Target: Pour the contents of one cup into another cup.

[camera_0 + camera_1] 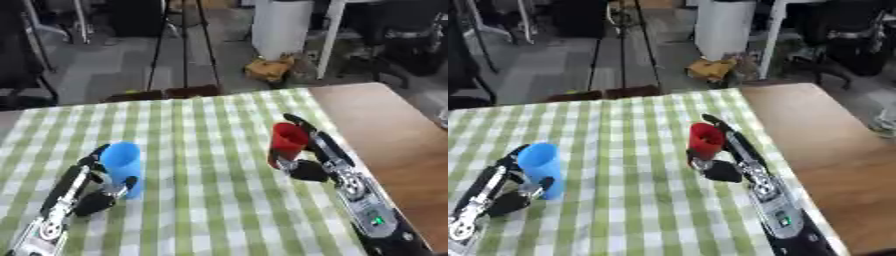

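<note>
A blue cup (122, 166) stands upright at the left of the green checked tablecloth (206, 150), with my left hand (94, 192) curled round it, thumb in front and fingers behind. To the right, a red cup (288, 141) is slightly tilted, held above the cloth by my right hand (308, 159); fingers run up its far side and the thumb wraps its lower front. The cups are well apart, about a third of the picture's width. I can see partly inside the red cup.
Bare wooden table (385, 130) lies to the right of the cloth. Beyond the far edge are tripod legs (184, 45), a white bin (280, 25) and a yellow thing (269, 67) on the floor.
</note>
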Robot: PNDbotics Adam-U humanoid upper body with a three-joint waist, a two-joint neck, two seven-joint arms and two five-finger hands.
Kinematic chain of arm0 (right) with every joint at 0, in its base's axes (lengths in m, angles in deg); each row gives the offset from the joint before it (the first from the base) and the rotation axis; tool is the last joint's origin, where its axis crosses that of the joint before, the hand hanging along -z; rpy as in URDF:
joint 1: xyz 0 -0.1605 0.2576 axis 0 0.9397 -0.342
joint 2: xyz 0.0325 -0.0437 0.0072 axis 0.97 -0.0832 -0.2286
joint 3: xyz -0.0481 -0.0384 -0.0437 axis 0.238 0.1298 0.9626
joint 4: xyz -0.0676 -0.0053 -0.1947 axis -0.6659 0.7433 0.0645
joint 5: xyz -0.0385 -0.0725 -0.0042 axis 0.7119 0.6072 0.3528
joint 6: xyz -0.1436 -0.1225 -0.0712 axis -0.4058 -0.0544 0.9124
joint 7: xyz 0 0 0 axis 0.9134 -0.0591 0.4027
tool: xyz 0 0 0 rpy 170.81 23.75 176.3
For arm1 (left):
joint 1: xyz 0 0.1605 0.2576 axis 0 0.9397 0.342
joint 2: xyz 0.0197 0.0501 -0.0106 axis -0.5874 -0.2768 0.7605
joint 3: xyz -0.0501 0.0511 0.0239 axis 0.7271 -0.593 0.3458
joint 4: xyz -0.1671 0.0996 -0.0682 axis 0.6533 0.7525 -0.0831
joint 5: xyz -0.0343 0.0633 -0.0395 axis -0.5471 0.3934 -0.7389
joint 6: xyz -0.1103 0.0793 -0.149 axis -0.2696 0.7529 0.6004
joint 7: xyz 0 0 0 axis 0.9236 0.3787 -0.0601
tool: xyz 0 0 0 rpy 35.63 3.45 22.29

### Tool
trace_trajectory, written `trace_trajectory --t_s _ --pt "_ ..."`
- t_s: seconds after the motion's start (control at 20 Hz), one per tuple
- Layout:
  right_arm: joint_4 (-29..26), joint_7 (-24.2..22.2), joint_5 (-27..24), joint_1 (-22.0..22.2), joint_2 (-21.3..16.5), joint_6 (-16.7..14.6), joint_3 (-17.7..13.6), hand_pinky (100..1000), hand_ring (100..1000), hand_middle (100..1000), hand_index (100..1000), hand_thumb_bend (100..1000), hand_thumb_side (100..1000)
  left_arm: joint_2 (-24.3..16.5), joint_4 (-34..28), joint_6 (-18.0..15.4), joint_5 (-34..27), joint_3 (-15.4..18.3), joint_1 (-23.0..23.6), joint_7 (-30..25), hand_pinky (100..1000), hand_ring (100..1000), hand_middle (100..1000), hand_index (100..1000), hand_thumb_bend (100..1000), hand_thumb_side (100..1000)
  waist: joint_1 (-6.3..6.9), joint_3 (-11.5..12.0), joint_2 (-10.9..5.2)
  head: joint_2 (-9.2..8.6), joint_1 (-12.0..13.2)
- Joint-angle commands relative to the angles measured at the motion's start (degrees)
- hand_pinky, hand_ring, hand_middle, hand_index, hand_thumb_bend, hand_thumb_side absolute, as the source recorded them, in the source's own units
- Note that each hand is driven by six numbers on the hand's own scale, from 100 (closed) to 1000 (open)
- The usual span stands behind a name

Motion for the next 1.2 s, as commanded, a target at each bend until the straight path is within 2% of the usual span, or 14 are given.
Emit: trace_trajectory --t_s 0.05,0.35,0.85,1.0,1.05,1.2 --pt "-1.34 0.22 -0.62 -1.06 -0.75 0.05 -0.02 519 488 396 990 100 174 -0.06 -0.34 -0.77 -0.46 0.46 -1.69 -0.26 613 708 746 967 528 566 -0.01 -0.18 -0.69 -0.64 0.18" --pt "-1.34 0.26 -0.7 -1.14 -0.73 0.06 0.01 518 488 396 990 100 179 0.39 0.57 -1.73 -0.63 0.57 -2.25 -0.59 605 700 741 967 512 558 -0.02 -0.55 -0.58 -0.76 0.2" --pt "-1.44 0.25 -0.87 -1.3 -0.68 0.15 0.03 516 488 394 990 100 186 1.05 2.29 -3.62 -2.93 0.71 -2.9 -1.49 565 669 718 969 403 521 0.06 -1.06 -0.19 -1.17 0.3" --pt "-1.46 0.32 -0.92 -1.35 -0.67 0.22 -0.01 515 485 394 989 100 188 1.2 2.75 -4.03 -3.87 0.74 -3.0 -1.93 561 666 716 970 362 508 0.1 -1.18 -0.11 -1.25 0.29" --pt "-1.48 0.34 -0.93 -1.36 -0.66 0.23 0.0 515 483 393 989 100 187 1.24 2.82 -4.17 -4.21 0.74 -3.03 -2.04 553 658 709 970 303 485 0.11 -1.22 -0.09 -1.25 0.28" --pt "-1.49 0.36 -0.96 -1.38 -0.64 0.28 0.0 514 481 393 989 100 193 1.32 3.06 -4.43 -5.34 0.79 -3.08 -2.06 526 630 690 966 226 462 0.18 -1.33 -0.06 -1.36 0.33"
